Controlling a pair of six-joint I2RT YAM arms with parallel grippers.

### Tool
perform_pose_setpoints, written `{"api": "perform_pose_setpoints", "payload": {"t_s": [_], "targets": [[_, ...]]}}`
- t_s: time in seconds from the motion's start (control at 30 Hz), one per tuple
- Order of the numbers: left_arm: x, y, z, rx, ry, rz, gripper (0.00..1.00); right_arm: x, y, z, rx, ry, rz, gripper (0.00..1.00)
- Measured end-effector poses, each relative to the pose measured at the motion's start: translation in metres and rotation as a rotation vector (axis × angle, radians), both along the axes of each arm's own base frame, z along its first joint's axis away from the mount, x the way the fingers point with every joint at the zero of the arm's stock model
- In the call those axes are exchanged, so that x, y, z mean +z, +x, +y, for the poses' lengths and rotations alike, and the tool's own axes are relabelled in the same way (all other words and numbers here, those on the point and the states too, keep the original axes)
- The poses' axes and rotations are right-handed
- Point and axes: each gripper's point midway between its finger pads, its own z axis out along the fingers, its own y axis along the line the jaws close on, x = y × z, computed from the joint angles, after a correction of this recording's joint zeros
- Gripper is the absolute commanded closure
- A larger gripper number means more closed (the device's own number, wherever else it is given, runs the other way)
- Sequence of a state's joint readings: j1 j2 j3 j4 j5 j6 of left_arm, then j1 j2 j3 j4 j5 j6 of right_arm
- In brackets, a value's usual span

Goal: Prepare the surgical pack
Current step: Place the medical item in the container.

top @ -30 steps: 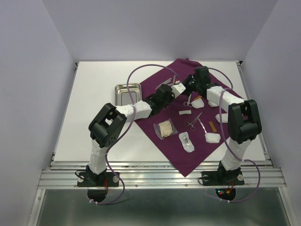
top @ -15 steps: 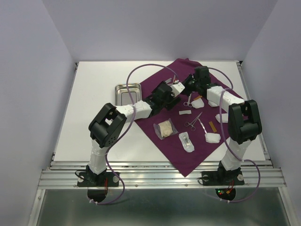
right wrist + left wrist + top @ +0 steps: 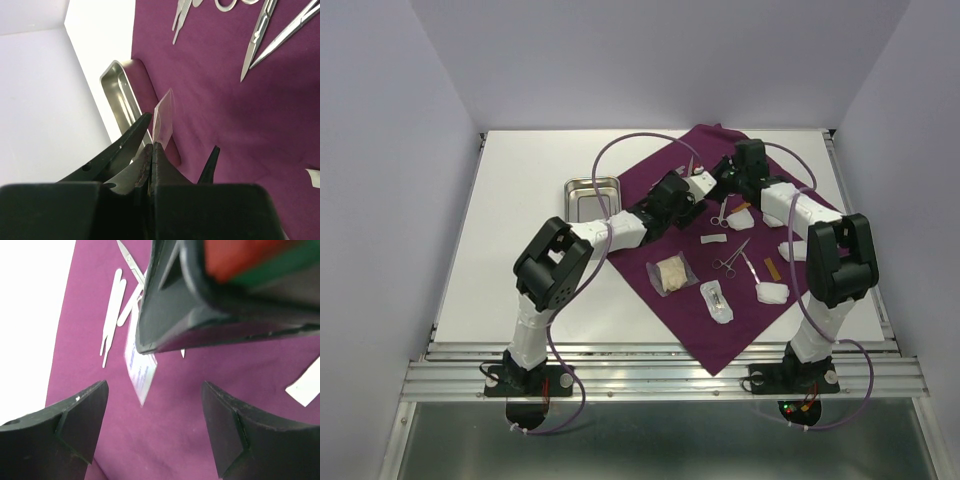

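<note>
Right jaws: clenched on one end of the clear packet (image 3: 164, 116), which was held in the air above the cloth (image 3: 705, 335).
Left jaws: released. The two fingers (image 3: 82, 412) stood wide on either side of the packet and touched nothing.
Pack contents: scissors (image 3: 719, 211), forceps (image 3: 730, 258), gauze pads (image 3: 772, 291) and two sealed packets (image 3: 671, 275) lay spread on the cloth, which lay cornerwise on the surface (image 3: 520, 230).
Tray (image 3: 590, 200): on the surface at the cloth's left edge, with nothing seen in it.
Step in hand: judged to be a hand-over of the clear packet from left to right, at the point of release.
Next move: the left jaws would need to back away without brushing the packet. The right jaws would then need to carry it to its place with a firm grip, the sheet being so thin — which place could not be told.
Change from earlier: the left jaws, closed a second before, had opened, and the left arm (image 3: 620, 228) had shifted slightly toward the far side. The right jaws had stayed shut, and the items on the cloth had not moved.
</note>
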State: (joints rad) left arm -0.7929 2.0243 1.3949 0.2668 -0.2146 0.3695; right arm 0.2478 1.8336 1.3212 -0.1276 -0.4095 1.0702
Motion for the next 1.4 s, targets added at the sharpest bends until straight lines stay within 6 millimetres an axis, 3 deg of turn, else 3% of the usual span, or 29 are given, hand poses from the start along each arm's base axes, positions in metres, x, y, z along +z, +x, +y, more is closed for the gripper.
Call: {"api": "perform_pose_setpoints", "payload": {"t_s": [0.27, 0.37, 0.4, 0.5, 0.7, 1.07, 1.13, 1.17, 1.2, 1.4], "targets": [[0.007, 0.008, -0.008, -0.01, -0.009, -0.022, 0.28, 0.007, 0.001, -0.004, -0.009, 0.007, -0.011, 0.99], [0.007, 0.009, -0.009, -0.011, -0.012, -0.025, 0.42, 0.008, 0.002, -0.005, -0.012, 0.008, -0.013, 0.99], [0.007, 0.009, -0.01, -0.011, -0.013, -0.027, 0.56, 0.008, 0.002, -0.005, -0.012, 0.008, -0.013, 0.99], [0.007, 0.009, -0.01, -0.016, -0.012, -0.028, 0.76, 0.008, 0.002, -0.005, -0.012, 0.008, -0.013, 0.99], [0.007, 0.01, -0.011, -0.016, -0.014, -0.031, 1.0, 0.008, 0.002, -0.006, -0.014, 0.009, -0.012, 0.99], [0.006, 0.009, -0.012, -0.027, -0.029, -0.028, 1.0, 0.009, 0.002, -0.006, -0.017, 0.005, -0.015, 0.98], [0.005, 0.01, -0.011, -0.027, -0.039, -0.028, 1.0, 0.009, 0.002, -0.006, -0.016, 0.005, -0.016, 0.78], [0.005, 0.009, -0.01, -0.028, -0.044, -0.026, 1.0, 0.009, 0.001, -0.006, -0.016, 0.005, -0.014, 0.52], [0.004, 0.008, -0.01, -0.029, -0.046, -0.023, 1.0, 0.009, 0.001, -0.006, -0.015, 0.004, -0.012, 0.45], [0.003, 0.003, -0.008, -0.042, -0.07, -0.001, 1.0, 0.01, -0.002, -0.007, -0.016, -0.001, -0.016, 0.19]]}}
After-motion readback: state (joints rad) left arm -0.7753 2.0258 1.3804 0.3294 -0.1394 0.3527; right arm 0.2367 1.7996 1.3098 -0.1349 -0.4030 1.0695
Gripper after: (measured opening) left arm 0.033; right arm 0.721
